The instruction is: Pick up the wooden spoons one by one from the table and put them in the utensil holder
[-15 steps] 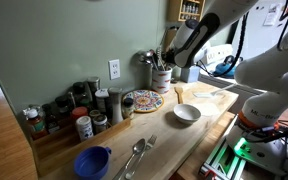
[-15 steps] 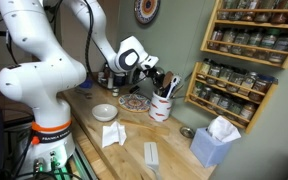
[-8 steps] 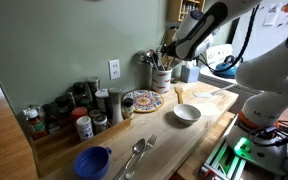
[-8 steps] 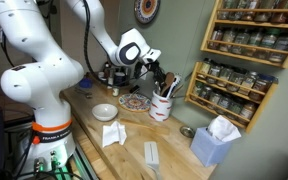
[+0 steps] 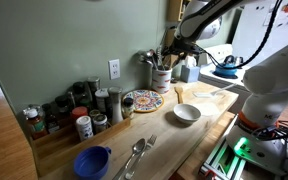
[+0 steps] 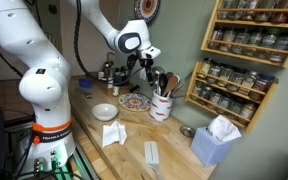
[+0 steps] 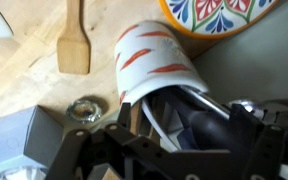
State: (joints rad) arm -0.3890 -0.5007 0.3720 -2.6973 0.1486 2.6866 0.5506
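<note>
The utensil holder (image 7: 156, 62) is a white crock with orange stripes, crammed with dark and wooden utensils; it shows in both exterior views (image 5: 161, 79) (image 6: 162, 106). My gripper (image 7: 189, 128) hangs open above and just beside its mouth, its fingers wide apart with nothing clamped between them. In the exterior views the gripper (image 5: 171, 50) (image 6: 148, 68) sits above and a little to one side of the crock. One wooden spoon (image 7: 74, 40) with a flat squarish head lies on the light-wood table (image 5: 209, 108) beside the crock, also visible from outside (image 5: 180, 96).
A patterned plate (image 5: 142, 100) and spice jars (image 5: 79, 115) line the wall. A white bowl (image 5: 187, 114), a blue bowl (image 5: 92, 161) and a metal spoon and fork lie nearer the front edge. A tissue box (image 6: 215, 141) and a wall spice rack (image 6: 249, 50) stand beyond the crock.
The jaws have gone from nearly shut to wide open near the crock, and the arm has lifted a little above it.
</note>
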